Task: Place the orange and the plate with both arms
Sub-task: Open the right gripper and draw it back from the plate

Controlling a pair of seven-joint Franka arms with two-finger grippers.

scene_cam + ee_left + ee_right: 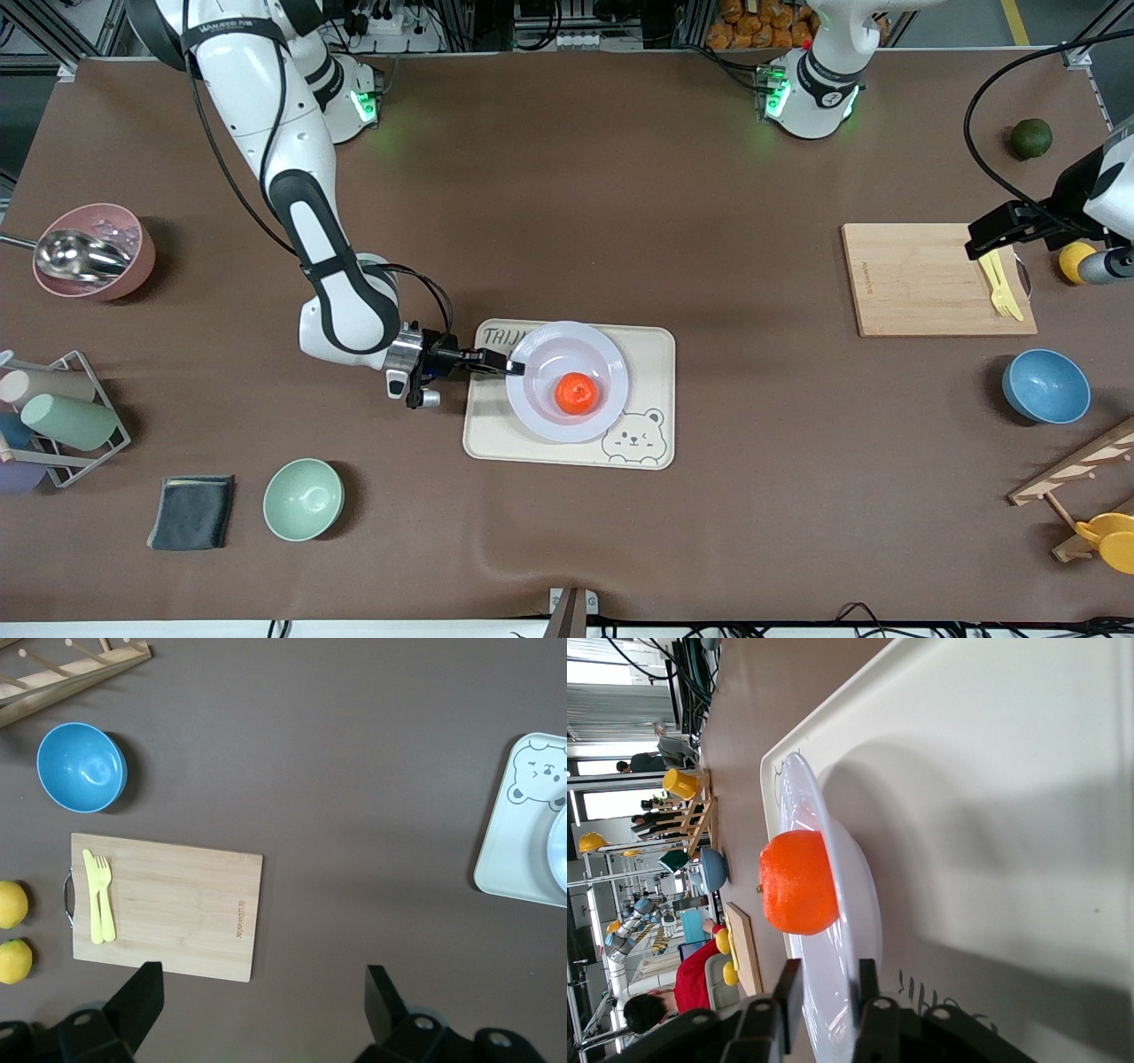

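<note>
The pale lavender plate [542, 416] rests on the cream bear-printed tray [654, 354] in the middle of the table. The orange [576, 392] lies in the plate. My right gripper [512, 365] is at the plate's rim on the side toward the right arm's end, its fingers opening around the rim. The right wrist view shows the rim [859, 904] between the fingers of that gripper [826, 983], with the orange [799, 883] just past them. My left gripper [1010, 232] is open and empty, raised over the wooden cutting board's edge; its fingers [142, 988] stand wide apart.
A cutting board [921, 279] with a yellow fork [1001, 288], a blue bowl [1045, 385], a lemon [1074, 260] and a dark green fruit [1031, 138] are at the left arm's end. A green bowl [303, 499], grey cloth [190, 512], cup rack [53, 425] and pink bowl [93, 251] are at the right arm's end.
</note>
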